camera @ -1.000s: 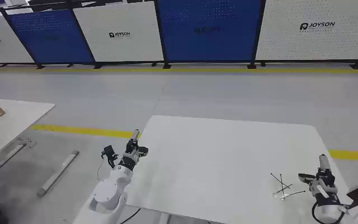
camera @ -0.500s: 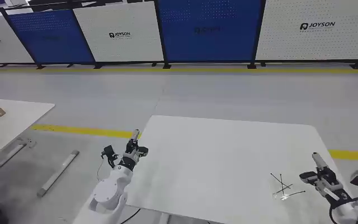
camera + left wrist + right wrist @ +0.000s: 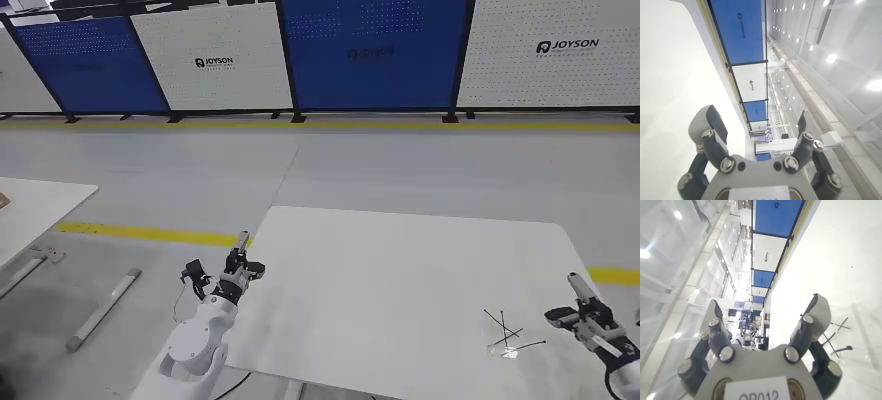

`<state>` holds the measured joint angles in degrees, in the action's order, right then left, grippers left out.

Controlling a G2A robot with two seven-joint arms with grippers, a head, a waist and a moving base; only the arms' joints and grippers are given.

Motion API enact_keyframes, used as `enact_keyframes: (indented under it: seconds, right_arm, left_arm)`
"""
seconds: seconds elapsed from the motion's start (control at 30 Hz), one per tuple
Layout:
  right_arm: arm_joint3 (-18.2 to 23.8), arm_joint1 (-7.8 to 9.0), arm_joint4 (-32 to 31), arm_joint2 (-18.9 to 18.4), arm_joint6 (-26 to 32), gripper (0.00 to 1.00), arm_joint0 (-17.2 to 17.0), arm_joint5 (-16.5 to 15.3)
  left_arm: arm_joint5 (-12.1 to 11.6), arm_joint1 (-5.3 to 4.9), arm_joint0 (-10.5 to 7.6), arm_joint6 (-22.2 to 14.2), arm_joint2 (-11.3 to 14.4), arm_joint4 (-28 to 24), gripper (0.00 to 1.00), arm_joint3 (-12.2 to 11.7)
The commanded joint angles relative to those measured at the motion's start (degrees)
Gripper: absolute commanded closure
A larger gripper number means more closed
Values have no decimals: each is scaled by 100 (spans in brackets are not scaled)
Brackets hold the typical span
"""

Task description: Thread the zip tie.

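Observation:
Several thin black zip ties [image 3: 505, 333] lie crossed on a clear plastic sheet near the front right of the white table [image 3: 400, 290]. In the right wrist view the zip ties [image 3: 836, 340] show beside one finger. My right gripper [image 3: 585, 300] hovers just inside the table's right edge, to the right of the ties, open and holding nothing; the right wrist view shows the same gripper [image 3: 764, 308] with its jaws spread. My left gripper [image 3: 241, 250] stands at the table's left edge, open and empty, as the left wrist view of that gripper [image 3: 757, 118] confirms.
The clear plastic sheet [image 3: 857, 332] under the ties reaches close to the table's front right corner. A second white table [image 3: 35, 210] stands on the far left, with a grey bar [image 3: 103, 308] on the floor between the tables.
My right gripper has turned in place, near the zip ties and the table's right edge. The left arm has stayed where it was.

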<state>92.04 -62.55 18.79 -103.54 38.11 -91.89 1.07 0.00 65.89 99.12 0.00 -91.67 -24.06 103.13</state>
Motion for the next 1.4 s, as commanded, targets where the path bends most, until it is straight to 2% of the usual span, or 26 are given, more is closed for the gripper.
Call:
enact_keyframes:
  seconds: [0.0, 0.07, 0.2, 0.3, 0.7, 0.77, 0.83, 0.97, 1.03, 1.1, 1.17, 1.37]
  right_arm:
    - [-222, 36, 75, -157, 385, 0, 62, -53]
    - [-474, 95, -8, -272, 906, 0, 165, -58]
    - [-985, 162, -150, -366, 1233, 0, 408, -68]
    - [-1210, 209, -457, -306, 1468, 0, 528, -81]
    - [-1210, 209, -457, -306, 1468, 0, 528, -81]
    - [-1162, 220, -356, -322, 1819, 0, 449, -316]
    - [-1246, 265, -253, -504, 2228, 0, 357, -591]
    - [-1433, 332, -162, -632, 2769, 0, 383, -717]
    - [-1538, 356, -248, -630, 2823, 0, 424, -770]
    - [-1570, 409, -700, -520, 3160, 0, 454, -889]
    - [-1613, 425, -1078, -454, 2808, 0, 527, -851]
    - [-1613, 425, -1078, -454, 2808, 0, 527, -851]
  left_arm:
    - [0, 0, 0, 0, 0, 0, 0, 0]
    - [0, 0, 0, 0, 0, 0, 0, 0]
    - [0, 0, 0, 0, 0, 0, 0, 0]
    - [0, 0, 0, 0, 0, 0, 0, 0]
    - [0, 0, 0, 0, 0, 0, 0, 0]
    - [0, 0, 0, 0, 0, 0, 0, 0]
    - [0, 0, 0, 0, 0, 0, 0, 0]
    - [0, 0, 0, 0, 0, 0, 0, 0]
    - [0, 0, 0, 0, 0, 0, 0, 0]
    - [0, 0, 0, 0, 0, 0, 0, 0]
    - [0, 0, 0, 0, 0, 0, 0, 0]
    - [0, 0, 0, 0, 0, 0, 0, 0]
